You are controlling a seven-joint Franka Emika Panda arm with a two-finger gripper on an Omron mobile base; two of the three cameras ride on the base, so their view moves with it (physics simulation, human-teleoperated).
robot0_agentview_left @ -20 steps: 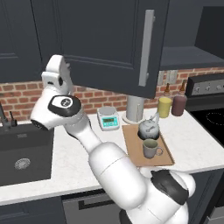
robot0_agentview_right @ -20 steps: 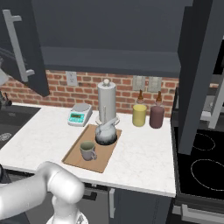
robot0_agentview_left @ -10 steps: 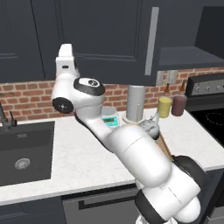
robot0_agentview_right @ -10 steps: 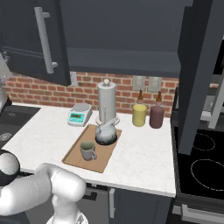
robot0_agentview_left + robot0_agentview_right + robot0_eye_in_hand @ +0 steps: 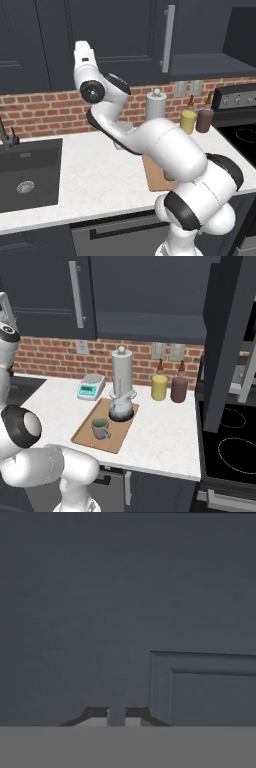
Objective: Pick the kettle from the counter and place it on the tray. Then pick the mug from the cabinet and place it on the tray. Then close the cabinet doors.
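In the right base view the silver kettle [image 5: 121,409] and the grey-green mug [image 5: 100,428] both stand on the wooden tray [image 5: 120,440], which lies on the white counter [image 5: 165,441]. The left cabinet door [image 5: 50,296], with its bar handle [image 5: 76,294], is swung nearly flat against the cabinet [image 5: 150,321]. The right door [image 5: 227,341] stands open, edge-on. My gripper [image 5: 81,47] is raised against the left door's face [image 5: 125,40]. The hand view has that dark panel [image 5: 125,602] close up, with my gripper [image 5: 116,716] slightly open and holding nothing.
A tall grey cylinder [image 5: 121,371], a yellow canister [image 5: 159,387] and a maroon canister [image 5: 178,389] line the brick wall. A small scale [image 5: 91,387] sits to their left. The sink [image 5: 25,170] lies at the left, the stove [image 5: 240,451] at the right.
The left cabinet door has swung towards the cabinet, from well open to nearly shut. My arm rose and swept along with it, hand on the door face.
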